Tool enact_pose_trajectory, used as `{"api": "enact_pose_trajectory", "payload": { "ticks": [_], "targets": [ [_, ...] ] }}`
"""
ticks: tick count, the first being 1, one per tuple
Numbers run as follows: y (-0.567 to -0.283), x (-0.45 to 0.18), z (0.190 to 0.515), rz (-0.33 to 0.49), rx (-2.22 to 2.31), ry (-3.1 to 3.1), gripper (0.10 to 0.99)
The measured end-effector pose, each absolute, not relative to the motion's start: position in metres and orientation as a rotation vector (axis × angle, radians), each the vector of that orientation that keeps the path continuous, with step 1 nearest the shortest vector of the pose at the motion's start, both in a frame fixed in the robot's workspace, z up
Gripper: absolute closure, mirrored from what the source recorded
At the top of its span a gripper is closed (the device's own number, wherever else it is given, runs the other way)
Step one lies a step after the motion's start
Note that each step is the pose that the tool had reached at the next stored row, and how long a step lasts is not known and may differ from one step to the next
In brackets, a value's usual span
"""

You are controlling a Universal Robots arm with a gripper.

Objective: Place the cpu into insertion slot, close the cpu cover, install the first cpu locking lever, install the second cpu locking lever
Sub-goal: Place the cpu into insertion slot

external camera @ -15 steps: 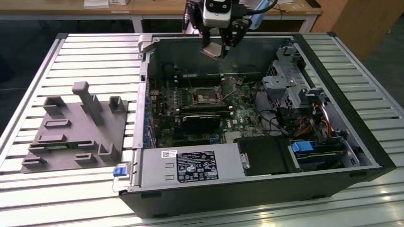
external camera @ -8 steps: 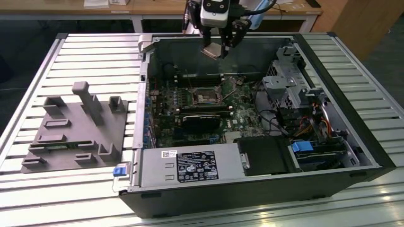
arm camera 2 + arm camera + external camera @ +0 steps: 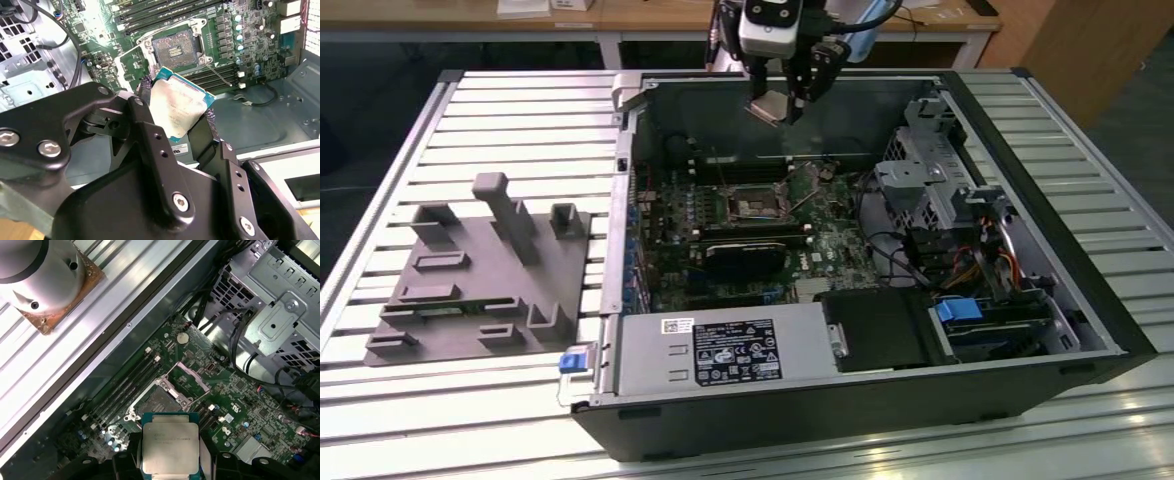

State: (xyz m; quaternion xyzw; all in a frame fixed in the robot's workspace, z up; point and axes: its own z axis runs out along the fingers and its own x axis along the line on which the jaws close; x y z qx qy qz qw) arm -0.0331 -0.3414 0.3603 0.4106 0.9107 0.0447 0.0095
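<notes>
- The gripper hangs above the far end of the open case, well above the board.
- Its fingers are open most of the way around the cpu, pinching it by two opposite edges. The silvery face shows in both wrist views.
- In the exterior view the cpu sits tilted at the fingertips, clear of everything in the case.
- In the first wrist view the cpu lies between the two dark fingers.
- The slot is on the green board, well apart from the cpu and lower down. Its dark centre is bare in the second wrist view.
- The cover is swung open beside the slot, and the green board shows through its window. In the second wrist view the cover stands just beside the slot.
- The case lies on its side on a slatted metal table.
- A grey fixture with upright pegs rests on the table toward the exterior view's left, apart from the case.
</notes>
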Motion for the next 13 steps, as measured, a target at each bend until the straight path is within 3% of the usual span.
{"api": "enact_pose_trajectory", "payload": {
  "ticks": [13],
  "targets": [
    [-0.3414, -0.0331, 0.3599, 0.139, 1.353, 2.808, 0.541]
  ]
}}
